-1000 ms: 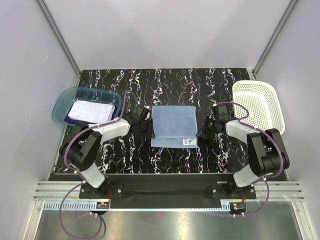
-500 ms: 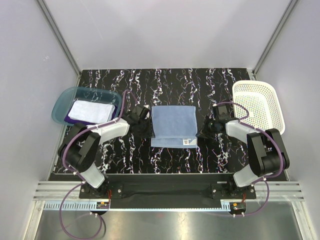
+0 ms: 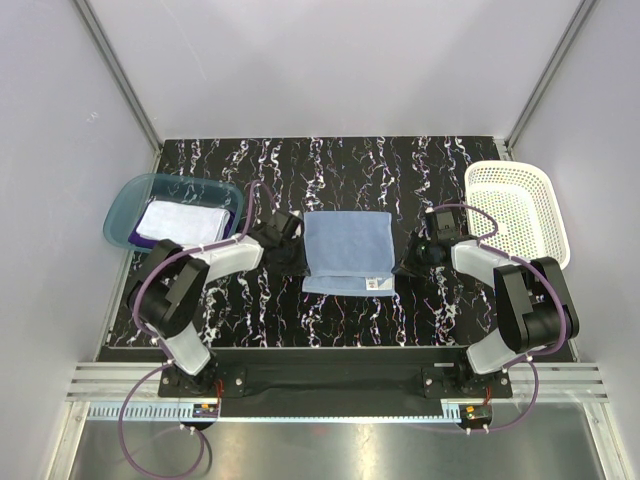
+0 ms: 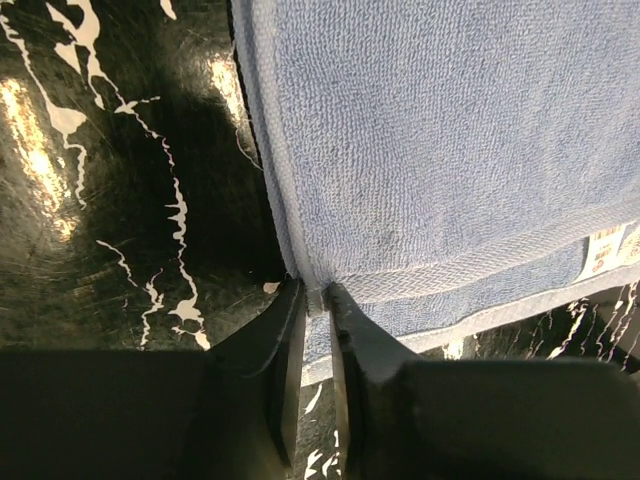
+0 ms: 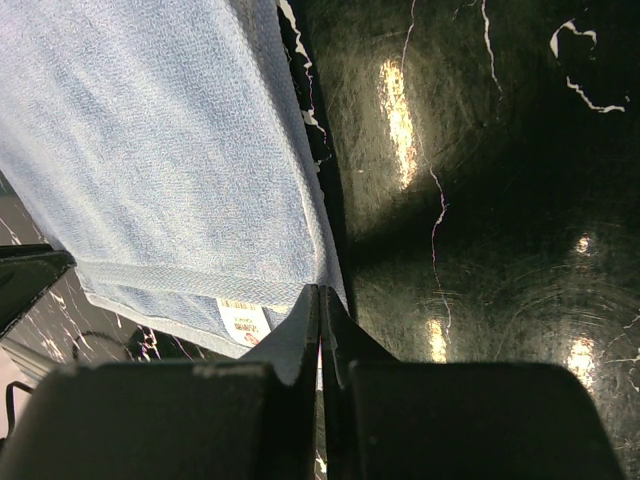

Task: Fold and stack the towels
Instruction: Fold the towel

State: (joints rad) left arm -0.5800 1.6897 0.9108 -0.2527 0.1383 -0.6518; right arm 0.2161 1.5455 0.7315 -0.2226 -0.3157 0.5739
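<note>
The light blue towel [image 3: 347,252] lies folded in the middle of the table, its white label [image 3: 377,283] at the near right corner. My left gripper [image 3: 296,243] is at its left edge, and the jaws stand narrow with that edge [image 4: 316,300] pinched between them. My right gripper [image 3: 405,265] is at the right edge. Its jaws are shut tight, tips [image 5: 320,290] meeting right at the towel's border [image 5: 300,200], and no cloth shows between them. The white towel [image 3: 180,220] lies folded on the purple towel [image 3: 136,237] in the tray.
The translucent teal tray [image 3: 125,195] sits at the left edge of the black marbled table [image 3: 350,165]. A white mesh basket [image 3: 515,205] stands at the right. Grey walls close in on the back and both sides.
My left gripper's jaws have narrowed onto the blue towel's left edge, and that arm's elbow has shifted slightly. The right gripper and the towel have stayed in place.
</note>
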